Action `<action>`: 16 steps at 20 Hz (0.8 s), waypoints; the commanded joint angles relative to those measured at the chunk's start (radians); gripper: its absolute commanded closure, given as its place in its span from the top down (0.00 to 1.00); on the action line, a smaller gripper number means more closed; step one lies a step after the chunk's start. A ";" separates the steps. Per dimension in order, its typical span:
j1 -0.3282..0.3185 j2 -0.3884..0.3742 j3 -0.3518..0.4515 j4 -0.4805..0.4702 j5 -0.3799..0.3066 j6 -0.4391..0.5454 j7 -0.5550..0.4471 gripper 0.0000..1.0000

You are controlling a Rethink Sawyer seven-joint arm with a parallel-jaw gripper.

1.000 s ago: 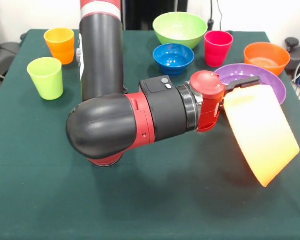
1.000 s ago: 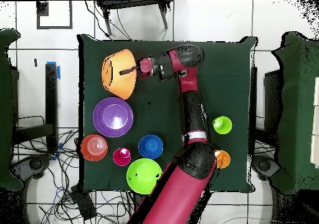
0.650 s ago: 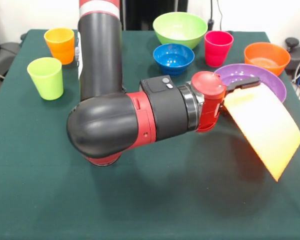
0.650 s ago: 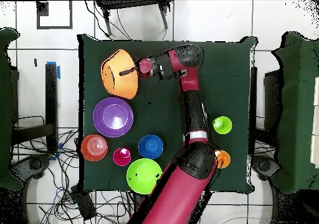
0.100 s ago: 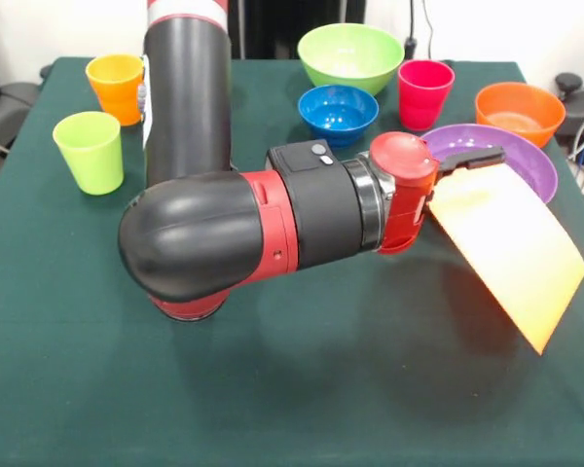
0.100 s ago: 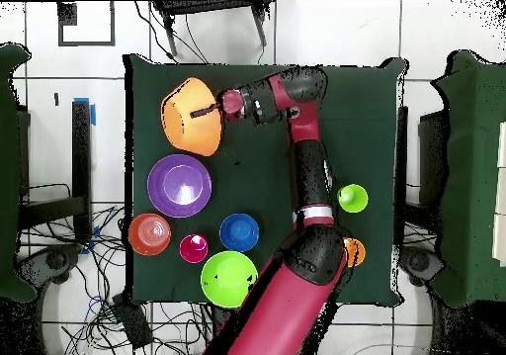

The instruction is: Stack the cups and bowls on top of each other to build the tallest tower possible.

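1. One piece is off the desk (image 5: 78,389): the large orange bowl (image 5: 506,248), tilted on edge, its rim clamped in the tool (image 5: 467,159).
2. Beside the purple bowl (image 5: 526,151), on the side away from the small red-orange bowl (image 5: 519,110), the orange bowl hangs close over the cloth, mouth turned sideways.
3. As the widest piece it likely belongs at the tower's base; the move turns on levelling it, since it slopes down and away from the tool.
4. No tower is started yet.
5. No readable writing or labels show.
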 commanded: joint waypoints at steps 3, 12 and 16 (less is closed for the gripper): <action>0.035 -0.006 -0.038 -0.099 -0.156 -0.032 -0.459 1.00; 0.058 0.027 0.032 -0.214 -0.260 0.029 -0.607 1.00; 0.060 0.027 0.049 -0.233 -0.304 0.035 -0.645 1.00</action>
